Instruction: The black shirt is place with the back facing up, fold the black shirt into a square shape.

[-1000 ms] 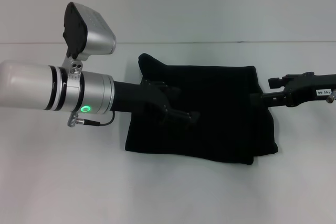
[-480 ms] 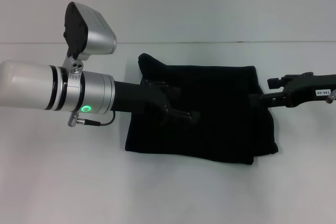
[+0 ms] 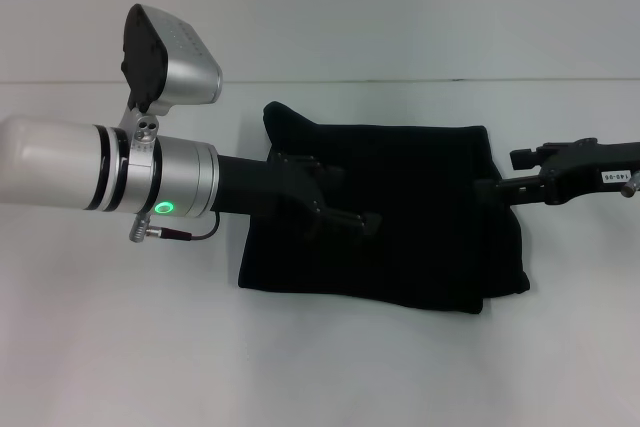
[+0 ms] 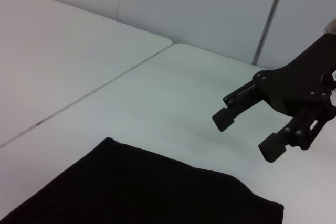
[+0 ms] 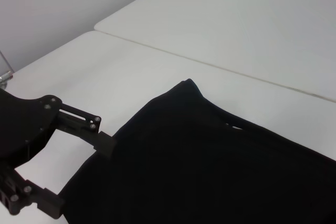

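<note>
The black shirt [image 3: 400,217] lies flat on the white surface [image 3: 320,367], folded into a broad, roughly rectangular bundle with no lettering showing. A small bump of cloth sticks up at its far corner on the robot's left side, and the near edge on the robot's right side shows layers that do not quite line up. Going from the robot's left, the left arm [image 3: 110,172], a silver tube with a green light, reaches in over the shirt's left edge. The left gripper [image 3: 345,215] hangs over the left half of the shirt; in the right wrist view the left gripper [image 5: 79,174] has its fingers [image 5: 105,145] spread apart with nothing between them, one tip at the shirt's edge. Whether they touch the cloth cannot be told. At the shirt's right edge, the right gripper [image 3: 495,189] comes in from the side, at the far part of that edge. In the left wrist view the right gripper [image 4: 247,135] hangs clear above the bare surface just past the shirt's corner, its fingers [image 4: 224,119] spread and empty.
</note>
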